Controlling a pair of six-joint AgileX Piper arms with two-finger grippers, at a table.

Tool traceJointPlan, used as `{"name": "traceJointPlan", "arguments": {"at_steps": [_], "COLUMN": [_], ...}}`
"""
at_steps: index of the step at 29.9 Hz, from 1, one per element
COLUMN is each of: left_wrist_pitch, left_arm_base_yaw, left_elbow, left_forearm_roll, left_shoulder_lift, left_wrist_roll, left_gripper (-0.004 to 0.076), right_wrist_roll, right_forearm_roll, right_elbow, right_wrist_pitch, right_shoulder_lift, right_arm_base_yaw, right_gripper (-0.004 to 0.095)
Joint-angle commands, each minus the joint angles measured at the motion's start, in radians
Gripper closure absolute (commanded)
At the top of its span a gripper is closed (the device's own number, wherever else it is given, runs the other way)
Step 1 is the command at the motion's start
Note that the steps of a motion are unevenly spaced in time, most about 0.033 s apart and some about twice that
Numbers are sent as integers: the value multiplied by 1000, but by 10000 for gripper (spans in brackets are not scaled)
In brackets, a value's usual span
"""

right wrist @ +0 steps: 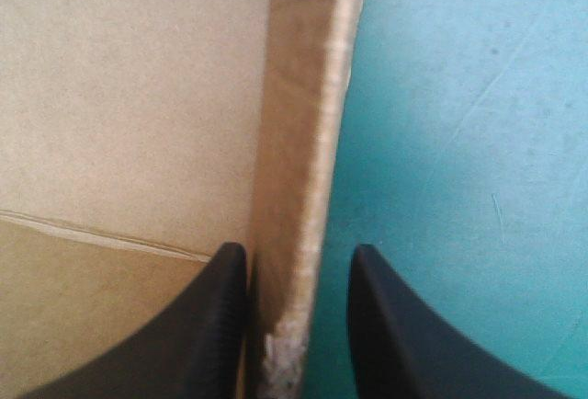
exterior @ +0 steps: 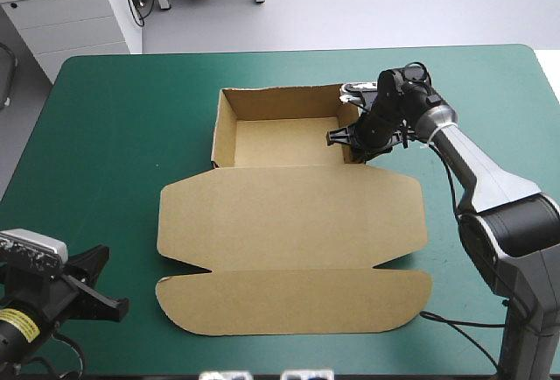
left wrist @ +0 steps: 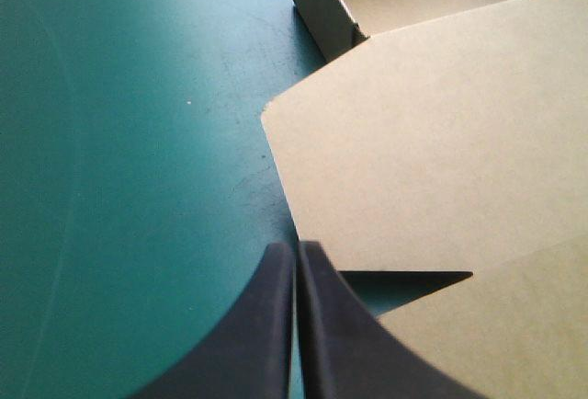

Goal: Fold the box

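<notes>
At the lower left of the high view, the left gripper [left wrist: 296, 256] hovered over the near left corner of the table [exterior: 105, 135], whose cover was teal-green. Its two black fingers [left wrist: 257, 344] were pressed together into one pointed arch and held nothing. In its own wrist view, their tip lay just beside the edge of flat brown board, at the notch between two panels.

The box [exterior: 289, 222] filled the middle of the high view. Its far part, in the upper centre of the frame, stood as an open tray [exterior: 280, 142] with four raised walls. The lid [exterior: 293, 214] lay flat on the cover from the tray toward the near edge. A long flap with rounded ends [exterior: 293, 303] lay flat beyond the lid, closest to the bottom of the frame.

In the upper right of the high view, the right arm reached in from the right. The right gripper [exterior: 352, 142] pointed down at the tray's right wall [right wrist: 299, 142]. In the right wrist view we saw its fingers spread, one on each side of that wall. The inner finger [right wrist: 207, 325] lay against the wall over the tray's floor. The outer finger [right wrist: 404, 335] stood over the cover, with a strip of teal-green showing between it and the wall. The wall's edge looked frayed between the fingers.
</notes>
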Motion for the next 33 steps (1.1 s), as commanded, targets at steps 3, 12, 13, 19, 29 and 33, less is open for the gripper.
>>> {"name": "traceJointPlan", "arguments": {"at_steps": [3,12,13,19,29,33], "left_wrist_pitch": [-136,-147,-156,-174,-171,-173], "left_arm_base_yaw": [2,2,2,2,2,2], "left_elbow": [90,137,137,137,137,137], "left_forearm_roll": [-3,-3,3,9,8,8], "left_shoulder_lift": [-68,-100,-100,-100,-100,-100], "left_wrist_roll": [-2,-46,-46,-46,-46,-46], "left_gripper": [729,729,729,729,729,729], "right_wrist_roll": [-9,-50,-52,-66,-124,-127], "right_forearm_roll": [4,1,3,45,8,-53], "right_elbow": [-21,-160,-188,-364,-402,-400], "right_wrist_pitch": [-32,84,81,81,81,81], "right_shoulder_lift": [-51,-52,-57,-117,-180,-164], "right_arm_base_yaw": [-9,-36,-44,-152,-487,-591], "right_gripper": [923,926,926,927,927,927]}}
